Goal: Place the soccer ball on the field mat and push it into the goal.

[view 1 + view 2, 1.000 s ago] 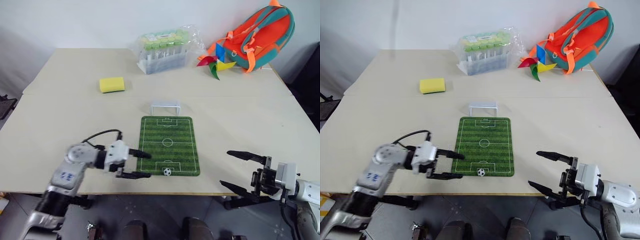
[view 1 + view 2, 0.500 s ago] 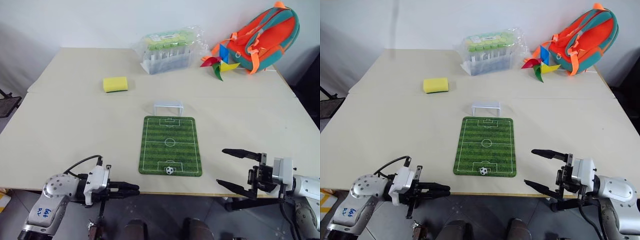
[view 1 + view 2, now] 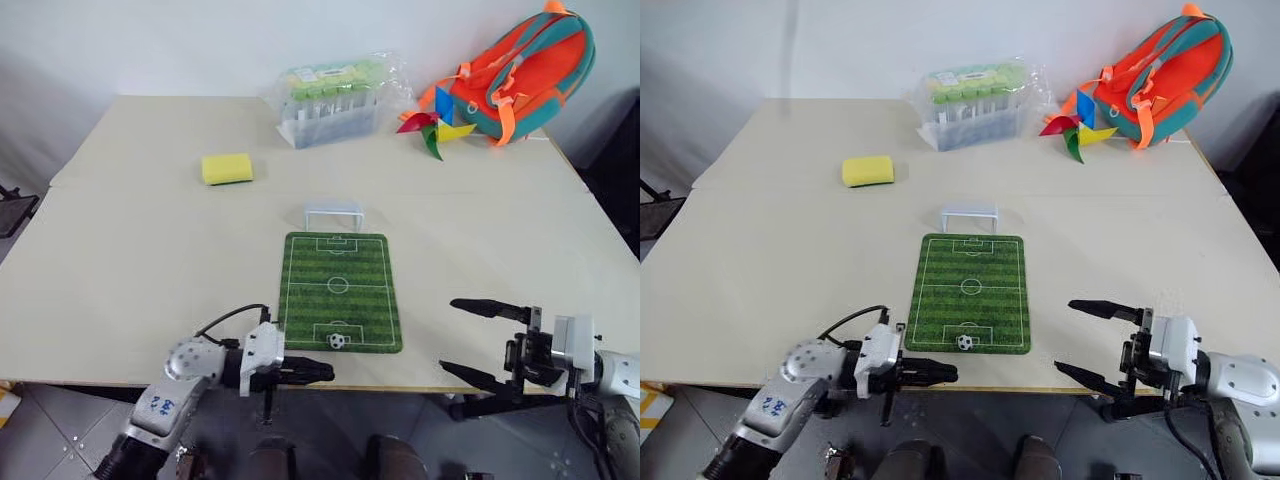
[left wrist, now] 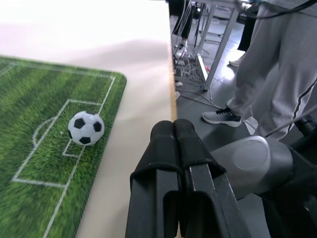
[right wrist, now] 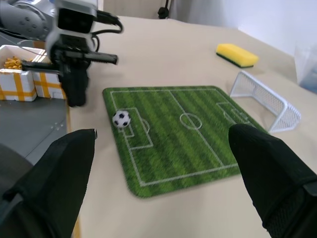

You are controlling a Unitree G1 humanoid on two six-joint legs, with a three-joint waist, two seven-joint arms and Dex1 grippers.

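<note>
Left claw [image 3: 322,371], fingers pressed together, empty, sits just off the table edge; soccer ball [image 3: 338,341] lies just beyond its tips on field mat [image 3: 340,270]. Push straight w/ closed tips toward goal [image 3: 333,213] at far end. Right claw [image 3: 478,340] spread wide, idle.

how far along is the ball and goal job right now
Done: the soccer ball already sits on the field mat, in the penalty box at the robot's end. In hand: the left gripper, shut and empty, is at the table edge just short of the ball. The right gripper hangs open off to the side. Left: pushing the ball up the mat into the goal at the far end.
</note>
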